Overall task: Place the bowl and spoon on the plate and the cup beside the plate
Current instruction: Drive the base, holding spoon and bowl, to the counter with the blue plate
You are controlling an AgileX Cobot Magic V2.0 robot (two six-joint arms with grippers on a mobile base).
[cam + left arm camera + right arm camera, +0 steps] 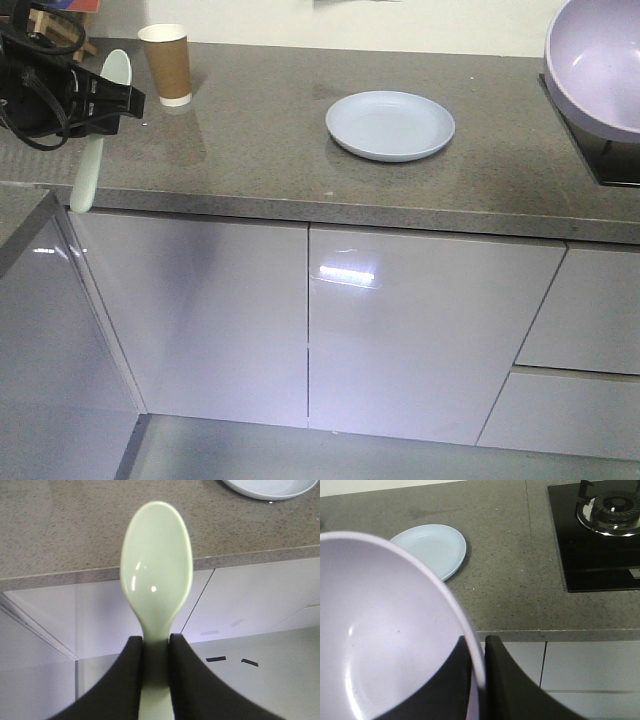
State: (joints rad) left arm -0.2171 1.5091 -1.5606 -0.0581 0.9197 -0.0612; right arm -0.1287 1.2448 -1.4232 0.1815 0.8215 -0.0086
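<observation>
- Left wrist view: the left gripper [156, 641] has both black jaws clamped on the handle of the spoon [156, 570]. The oval head points up over the countertop [60, 525].
- Right wrist view: the right gripper [479, 645] pinches the rim of the bowl [380, 630], one jaw inside and one outside, holding it in the air.
- Front view: the plate [390, 125] lies mid-counter. The cup [166, 62] stands upright at the far left, well apart from it, near the held spoon. The bowl hangs at the right by the hob [612, 165].
</observation>
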